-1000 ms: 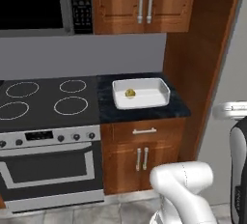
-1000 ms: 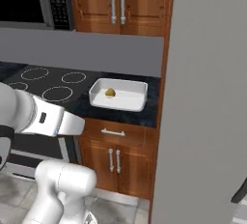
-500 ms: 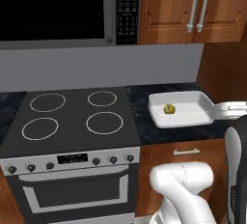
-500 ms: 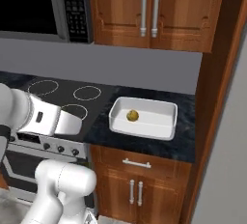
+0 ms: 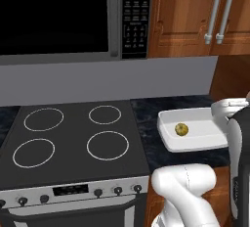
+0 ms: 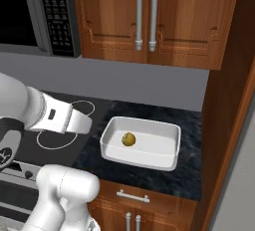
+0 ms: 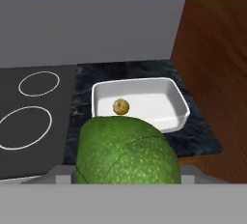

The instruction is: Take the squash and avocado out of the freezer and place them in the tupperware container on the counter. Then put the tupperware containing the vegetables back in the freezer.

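The base has swung toward the stovetop [image 5: 73, 138]; the tool grips the avocado [image 7: 128, 150], squash [image 6: 128, 139] in tupperware container [image 6: 169, 163].

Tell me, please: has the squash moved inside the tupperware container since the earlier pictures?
No. The squash lies left of centre in the tupperware container, as before. The whole picture has shifted because the base drove, so the cameras moved, not the squash.

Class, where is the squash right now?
The squash lies inside the tupperware container, left of its middle, on the counter just right of the stovetop.
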Tool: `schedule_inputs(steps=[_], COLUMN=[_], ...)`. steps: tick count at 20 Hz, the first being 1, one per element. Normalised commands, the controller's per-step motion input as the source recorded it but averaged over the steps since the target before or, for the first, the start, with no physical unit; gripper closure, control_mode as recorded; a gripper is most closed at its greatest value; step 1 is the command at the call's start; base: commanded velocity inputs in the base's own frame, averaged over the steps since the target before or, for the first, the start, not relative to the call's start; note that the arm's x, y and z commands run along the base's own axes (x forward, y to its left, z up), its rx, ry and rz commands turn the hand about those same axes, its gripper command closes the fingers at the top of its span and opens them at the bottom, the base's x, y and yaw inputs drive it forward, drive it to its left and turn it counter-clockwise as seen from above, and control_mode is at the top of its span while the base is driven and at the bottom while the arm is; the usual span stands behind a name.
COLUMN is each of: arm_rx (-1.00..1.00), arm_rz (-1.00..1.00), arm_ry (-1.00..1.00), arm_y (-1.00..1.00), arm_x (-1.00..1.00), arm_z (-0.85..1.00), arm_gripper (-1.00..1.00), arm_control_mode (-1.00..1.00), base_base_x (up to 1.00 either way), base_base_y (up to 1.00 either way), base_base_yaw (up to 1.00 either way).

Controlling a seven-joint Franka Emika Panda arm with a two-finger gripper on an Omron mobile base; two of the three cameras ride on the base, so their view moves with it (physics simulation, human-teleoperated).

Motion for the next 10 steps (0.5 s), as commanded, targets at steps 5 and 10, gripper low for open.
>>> schedule_inputs(steps=[5, 10], arm_rx=[0.05, 0.09], arm_rz=[0.00, 0.00], arm_ry=[0.21, 0.24], arm_y=[-0.67, -0.84], arm_x=[0.88, 1.00], arm_z=[-0.64, -0.79], arm_gripper=[1.00, 1.00], arm_control_mode=[-1.00, -1.00], base_base_x=[0.00, 0.00], base_base_y=[0.00, 0.00], base_base_yaw=[0.00, 0.00])
